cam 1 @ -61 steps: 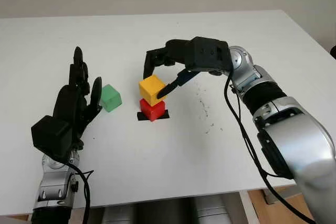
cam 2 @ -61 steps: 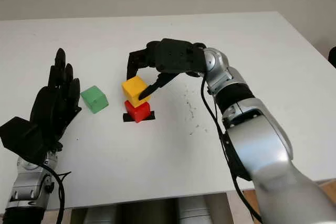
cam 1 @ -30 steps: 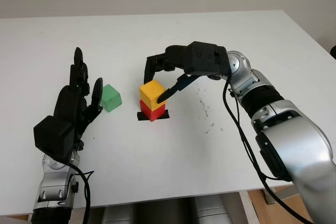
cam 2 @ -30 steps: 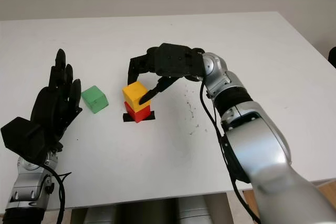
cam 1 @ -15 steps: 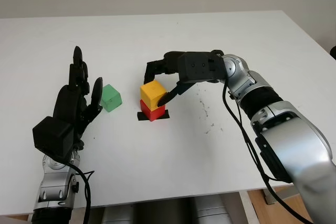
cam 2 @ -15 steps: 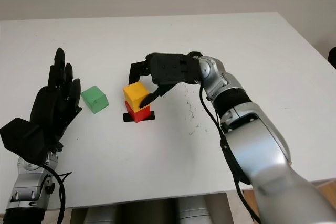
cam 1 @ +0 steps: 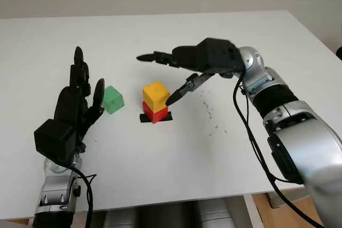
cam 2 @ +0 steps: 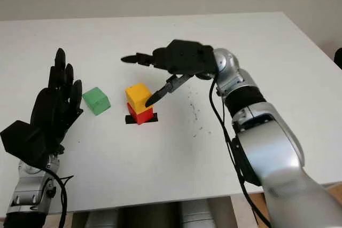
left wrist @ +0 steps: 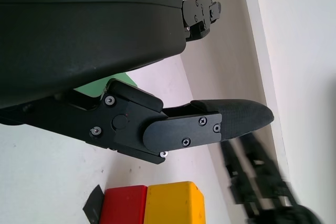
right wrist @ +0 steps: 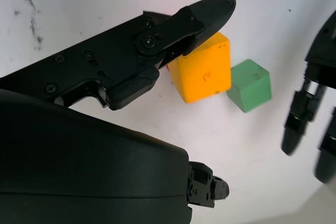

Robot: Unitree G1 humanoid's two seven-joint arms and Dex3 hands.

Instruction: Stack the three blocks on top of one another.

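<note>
With the yellow block (cam 1: 155, 94) sitting on the red block (cam 1: 155, 113) at frame centre, the green block (cam 1: 113, 100) lies just left of them on the worktop, nearest the open left robot hand (cam 1: 75, 105), while the right robot hand (cam 1: 184, 65), released, hovers above the pair.

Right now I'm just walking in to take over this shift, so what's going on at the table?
The yellow cube sits on the red cube, two of three stacked. The right hand is open above and beside that stack, holding nothing. The green cube sits alone on the white table, next to the open left hand.
</note>
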